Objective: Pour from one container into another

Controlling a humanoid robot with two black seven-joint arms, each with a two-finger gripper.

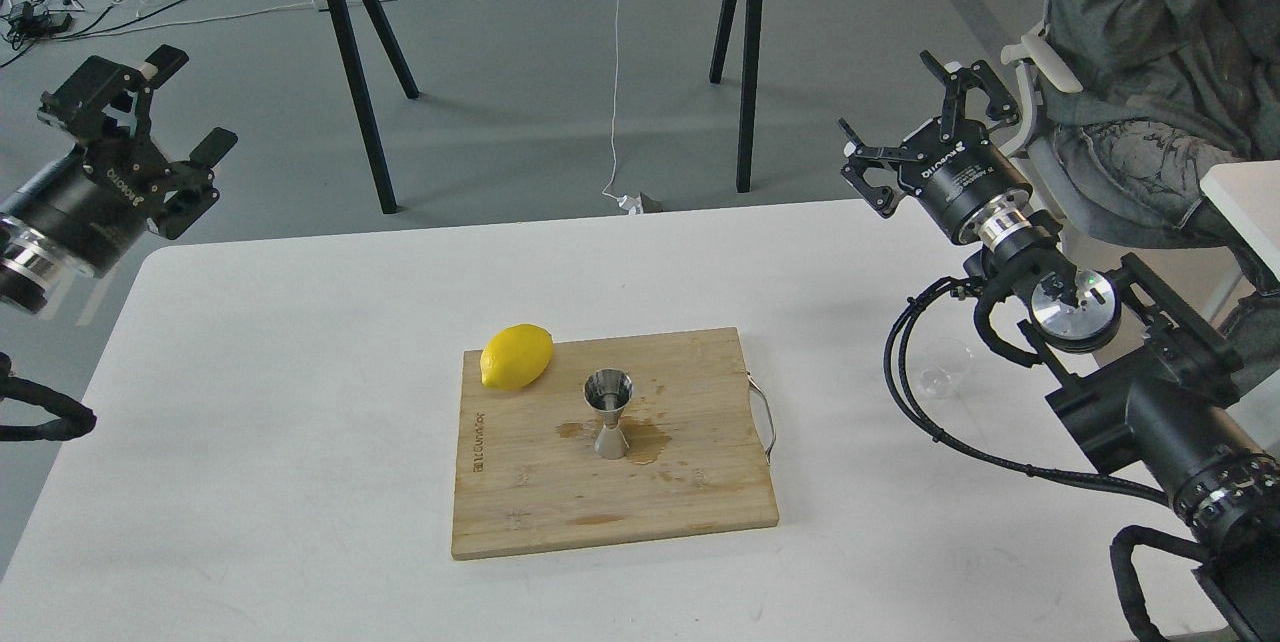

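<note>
The wooden cutting board (612, 442) lay on the white table (250, 402). On the board, near its middle, the steel jigger (608, 414) stood upright in a small wet patch (645, 440). A lemon (516, 356) rested at the board's far left corner. Right of the board, well apart, the clear glass cup (943, 368) stood on the table beside the right arm's cables. Beyond the board's right, the right gripper (900, 117) hung with jaws wide, empty. Far left of the board, the left gripper (190, 107) hovered, jaws wide, empty.
</note>
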